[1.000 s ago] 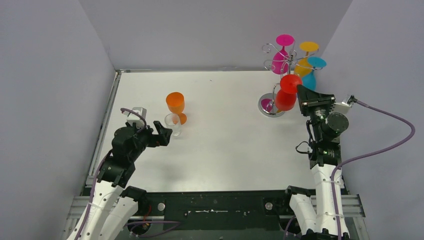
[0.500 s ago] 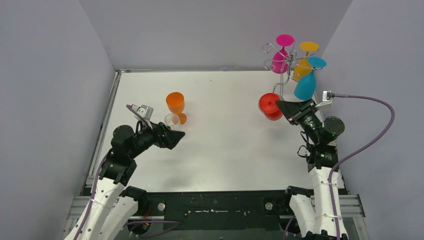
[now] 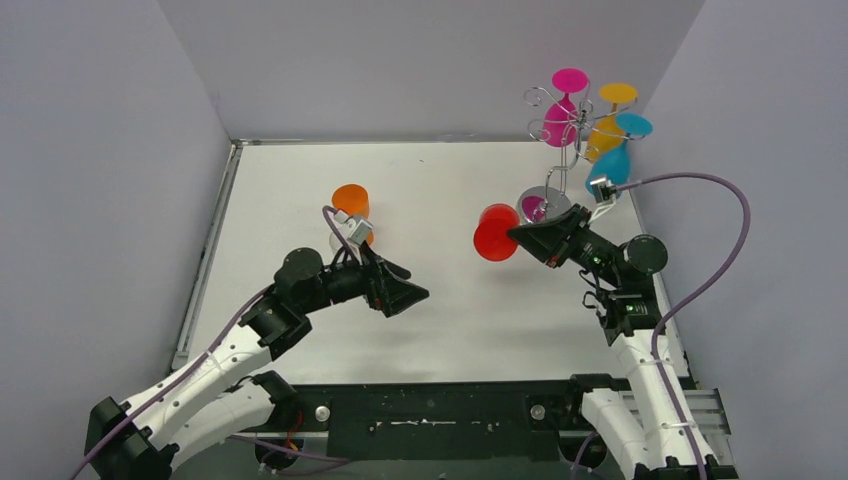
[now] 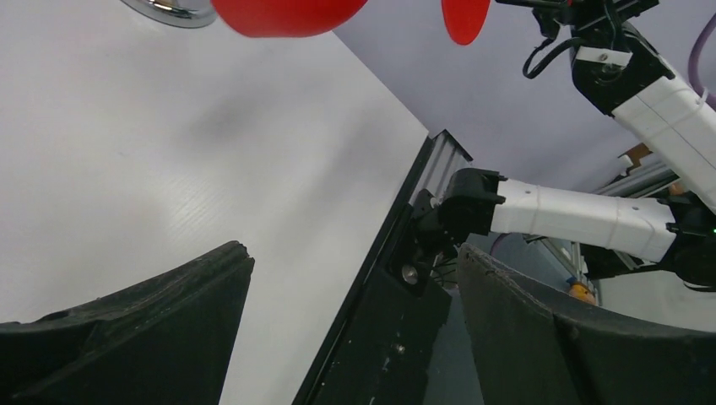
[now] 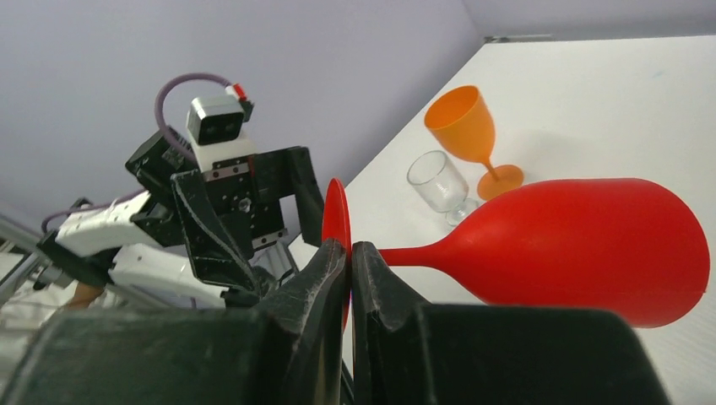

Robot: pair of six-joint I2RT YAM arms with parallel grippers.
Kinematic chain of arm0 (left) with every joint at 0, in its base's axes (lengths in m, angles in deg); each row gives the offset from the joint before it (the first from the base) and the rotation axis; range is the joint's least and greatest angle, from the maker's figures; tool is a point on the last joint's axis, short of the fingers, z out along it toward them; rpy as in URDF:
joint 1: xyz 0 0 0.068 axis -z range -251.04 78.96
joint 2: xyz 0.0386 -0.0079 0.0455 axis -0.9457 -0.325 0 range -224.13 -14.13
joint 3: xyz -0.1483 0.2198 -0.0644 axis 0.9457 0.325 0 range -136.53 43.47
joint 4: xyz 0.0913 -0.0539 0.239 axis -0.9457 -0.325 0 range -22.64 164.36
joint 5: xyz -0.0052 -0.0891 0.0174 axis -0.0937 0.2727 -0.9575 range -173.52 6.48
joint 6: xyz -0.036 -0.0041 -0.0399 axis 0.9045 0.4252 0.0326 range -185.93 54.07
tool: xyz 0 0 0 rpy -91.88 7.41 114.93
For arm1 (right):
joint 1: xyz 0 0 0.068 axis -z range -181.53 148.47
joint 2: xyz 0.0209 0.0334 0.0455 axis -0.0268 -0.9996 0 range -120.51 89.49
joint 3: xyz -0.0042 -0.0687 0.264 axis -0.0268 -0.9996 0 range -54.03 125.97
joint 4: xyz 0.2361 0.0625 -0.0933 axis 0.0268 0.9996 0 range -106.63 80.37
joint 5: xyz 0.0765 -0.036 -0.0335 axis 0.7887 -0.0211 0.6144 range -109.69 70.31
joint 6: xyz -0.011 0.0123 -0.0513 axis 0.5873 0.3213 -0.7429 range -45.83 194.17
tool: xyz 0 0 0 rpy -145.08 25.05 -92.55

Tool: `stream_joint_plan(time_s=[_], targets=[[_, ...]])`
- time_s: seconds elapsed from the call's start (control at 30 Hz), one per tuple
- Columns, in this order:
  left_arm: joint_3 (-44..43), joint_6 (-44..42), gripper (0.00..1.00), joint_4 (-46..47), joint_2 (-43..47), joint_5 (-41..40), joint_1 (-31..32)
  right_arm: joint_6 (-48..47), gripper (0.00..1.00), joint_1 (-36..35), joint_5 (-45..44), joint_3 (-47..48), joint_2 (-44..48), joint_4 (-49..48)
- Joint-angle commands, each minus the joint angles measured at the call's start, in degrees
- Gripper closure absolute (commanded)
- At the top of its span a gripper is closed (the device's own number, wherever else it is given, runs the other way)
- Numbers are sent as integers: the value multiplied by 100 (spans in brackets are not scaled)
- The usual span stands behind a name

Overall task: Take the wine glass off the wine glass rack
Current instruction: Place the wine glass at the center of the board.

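Observation:
My right gripper (image 3: pixel 522 237) is shut on the thin foot disc of a red wine glass (image 3: pixel 494 232). It holds the glass on its side above the table, left of the silver wire rack (image 3: pixel 566 125), bowl pointing to the back. In the right wrist view the gripper (image 5: pixel 349 253) pinches the red foot, and the stem and bowl (image 5: pixel 583 246) run right. The rack holds a pink glass (image 3: pixel 562 112), a yellow glass (image 3: pixel 607 125) and a blue glass (image 3: pixel 612 160). My left gripper (image 3: pixel 412 291) is open and empty over the table middle, below and left of the red glass (image 4: pixel 279 15).
An orange goblet (image 3: pixel 351 203) and a small clear glass (image 5: pixel 437 182) stand upright at the left of the table, behind my left arm. The rack's round shiny base (image 3: pixel 543 205) sits at the back right. Grey walls close in the table on three sides.
My right gripper carried the red glass off the rack, to the left and lower, tipping it sideways. My left arm reached right, away from the clear glass, toward the table middle.

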Motion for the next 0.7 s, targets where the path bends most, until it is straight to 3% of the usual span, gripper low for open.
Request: stream_joint_plan(time_s=[0.0,0.23,0.4,0.67], targets=[[-274,365,12,1328,-310,-333,376,-340,100,-636,170,-9,-107,-581],[-306,585,21,2050,-714,-518,602,-1147,100,-1798,-285,110,-221,-121],[-332,556,30,2077,-723,-537,624,-1384,100,-2280,-502,198,-480,12],[-225,453,61,1993,-636,-363,632,-1517,100,-2704,-676,226,-874,-192]])
